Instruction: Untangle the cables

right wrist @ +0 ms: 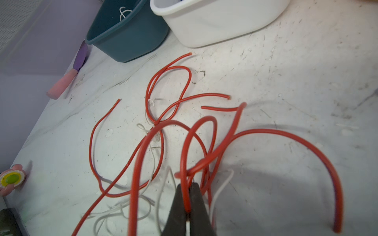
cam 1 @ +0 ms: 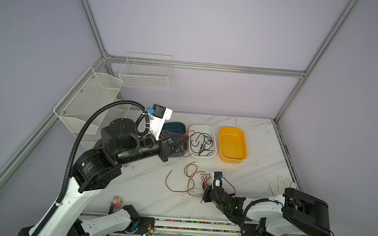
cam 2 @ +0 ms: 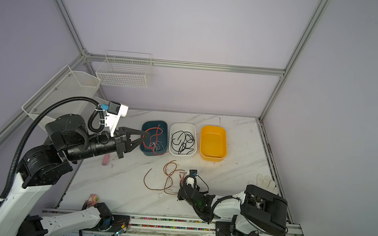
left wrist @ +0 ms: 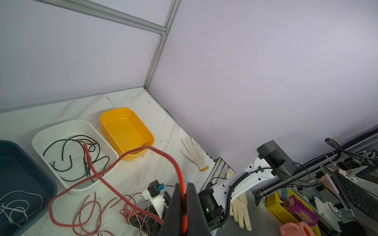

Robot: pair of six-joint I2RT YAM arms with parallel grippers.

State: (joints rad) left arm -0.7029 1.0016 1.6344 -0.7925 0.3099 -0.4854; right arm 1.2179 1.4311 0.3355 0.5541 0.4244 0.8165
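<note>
- Risk of snagging: left gripper [left wrist: 185, 187] pressed shut on one red cable [left wrist: 141, 150], slack looping well ahead of the jaws, liable to catch the white bin [left wrist: 61, 123] rim.
- Risk of dragging the whole tangle [right wrist: 161, 122]: right gripper [right wrist: 187, 187] pinching a red loop [right wrist: 185, 159], red and white strands crossing just ahead of the jaws on the table [right wrist: 286, 81].
- Blue bin [cam 2: 155, 121] beneath the left jaws; black cables [cam 2: 183, 143] in the white bin beyond; yellow bin [cam 2: 212, 158] farther still.
</note>
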